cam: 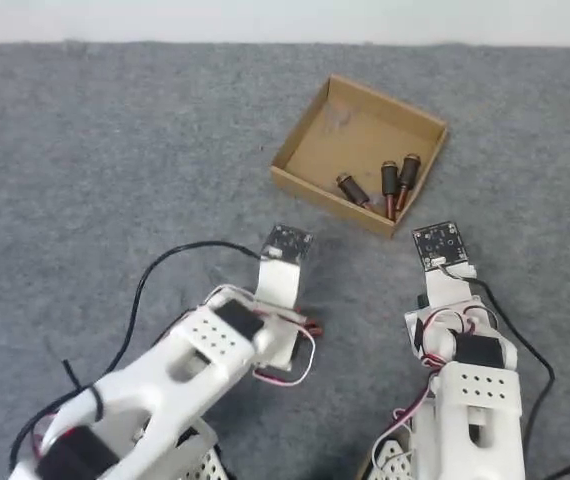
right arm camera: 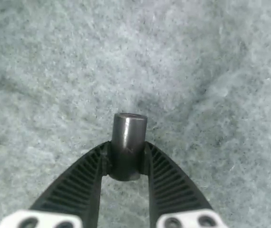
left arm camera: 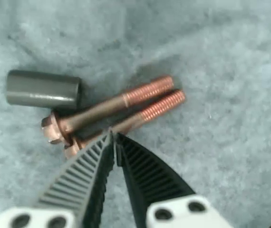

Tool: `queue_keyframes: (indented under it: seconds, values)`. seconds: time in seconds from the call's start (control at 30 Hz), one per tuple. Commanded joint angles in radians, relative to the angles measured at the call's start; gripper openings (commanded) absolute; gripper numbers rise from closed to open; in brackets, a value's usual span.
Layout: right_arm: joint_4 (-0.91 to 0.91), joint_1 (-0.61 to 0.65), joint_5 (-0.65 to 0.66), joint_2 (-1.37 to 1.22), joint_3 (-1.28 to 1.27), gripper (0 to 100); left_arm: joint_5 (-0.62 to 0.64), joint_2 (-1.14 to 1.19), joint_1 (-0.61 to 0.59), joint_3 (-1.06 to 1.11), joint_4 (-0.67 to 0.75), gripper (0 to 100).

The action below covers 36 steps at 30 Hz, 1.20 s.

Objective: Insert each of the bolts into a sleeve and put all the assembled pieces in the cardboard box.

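Grey carpet (cam: 115, 150) all round, pale wall (cam: 285, 20) along the far edge. Two copper bolts (left arm camera: 102, 108) on the carpet, side by side and touching, flanged heads together, threaded ends bare. Just beside the heads, lying on its side, a dark grey sleeve (left arm camera: 43, 89), smooth and hollow. Left gripper (left arm camera: 112, 137) closed, ribbed tips together right at the nearer bolt's shank. Right gripper (right arm camera: 126, 156) clamped on a second sleeve (right arm camera: 128, 130) of the same dark metal, open end pointing away from the wrist. Farther off on the carpet, an open cardboard box (cam: 350, 130), shallow and square. Inside, near its closer wall, three assembled pieces (cam: 389, 187): copper bolts sheathed in dark sleeves, two close together, the third slightly apart.
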State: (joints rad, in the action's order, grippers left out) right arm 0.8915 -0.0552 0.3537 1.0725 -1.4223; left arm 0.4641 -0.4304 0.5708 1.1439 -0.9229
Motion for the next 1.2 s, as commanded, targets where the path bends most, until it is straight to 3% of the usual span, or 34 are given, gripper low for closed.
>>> queue_keyframes:
  seconds: [0.0,0.27,0.5,0.7,1.03,1.17]
  values:
    - [-0.01,-0.012,0.012,-0.004,0.005,0.7,0.009,0.121,-0.034,-0.042,-0.009,1]
    - [-0.01,-0.013,0.014,-0.004,0.005,0.7,0.009,0.13,-0.149,-0.058,-0.02,1]
    - [-0.01,-0.013,0.014,-0.004,0.005,0.7,0.009,0.103,-0.089,-0.054,-0.023,1]
    - [-0.01,-0.013,0.014,-0.004,0.005,0.7,0.009,0.002,-0.081,-0.05,-0.115,1]
    - [-0.012,-0.012,0.014,-0.004,0.005,0.7,0.006,0.006,-0.081,-0.039,-0.137,1]
    - [-0.01,-0.012,0.014,-0.004,0.005,0.7,0.006,0.11,-0.083,-0.05,-0.118,1]
